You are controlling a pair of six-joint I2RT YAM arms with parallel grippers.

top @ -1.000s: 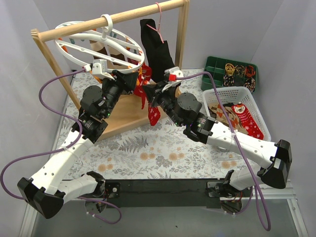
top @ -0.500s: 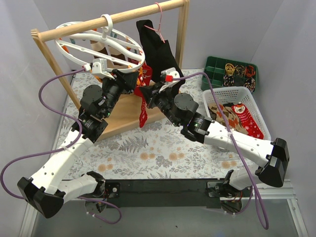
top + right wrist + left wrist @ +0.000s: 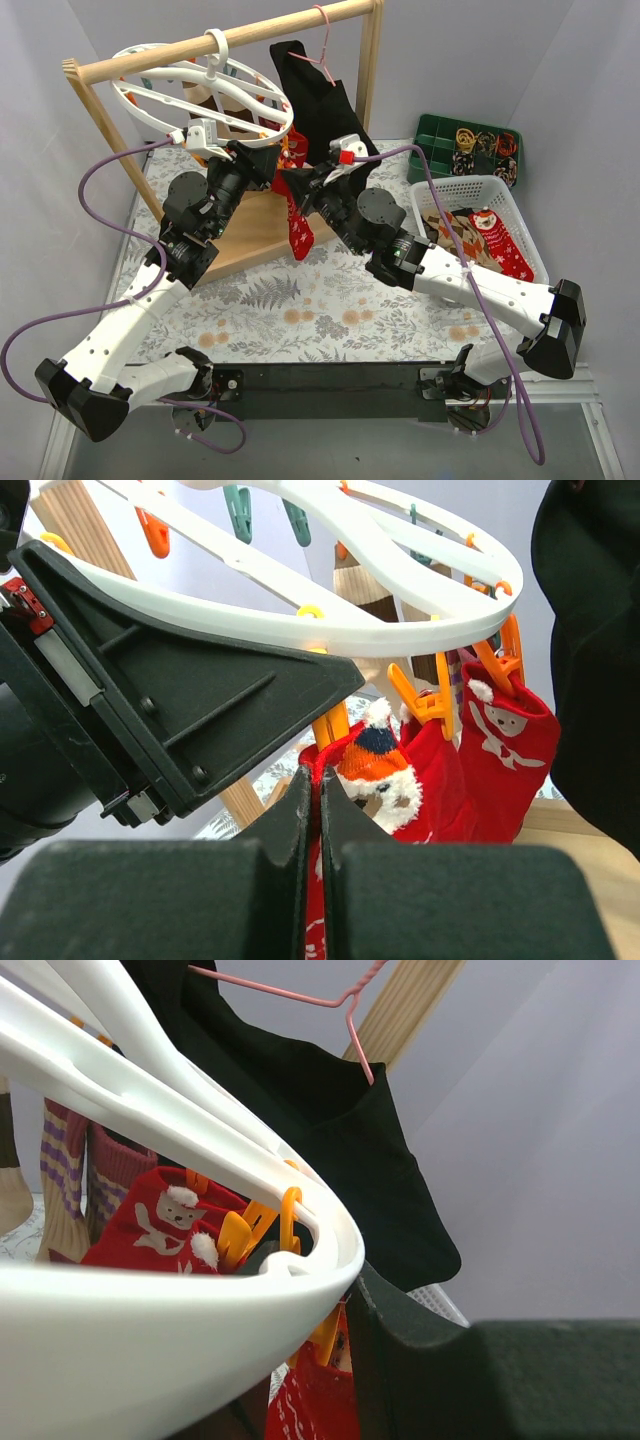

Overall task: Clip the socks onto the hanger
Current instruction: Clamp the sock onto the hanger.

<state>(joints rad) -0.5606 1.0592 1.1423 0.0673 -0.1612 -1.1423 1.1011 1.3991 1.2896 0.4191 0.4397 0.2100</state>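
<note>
The round white hanger hangs by its hook from the wooden rail. My left gripper is at its near rim. In the left wrist view the ring hides one finger, and the other finger presses an orange clip. My right gripper is shut on the cuff of a red Christmas sock and holds it up just below that clip. In the right wrist view the jaws pinch the sock's edge. Other red socks and striped ones hang clipped.
A black garment on a pink wire hanger hangs from the wooden rail right of the ring. A white basket with more socks stands at the right, a green tray behind it. The frame's wooden base lies below the grippers.
My right gripper has barely moved, keeping the red sock's cuff under the hanger's rim. The left gripper has stayed at the clip.
</note>
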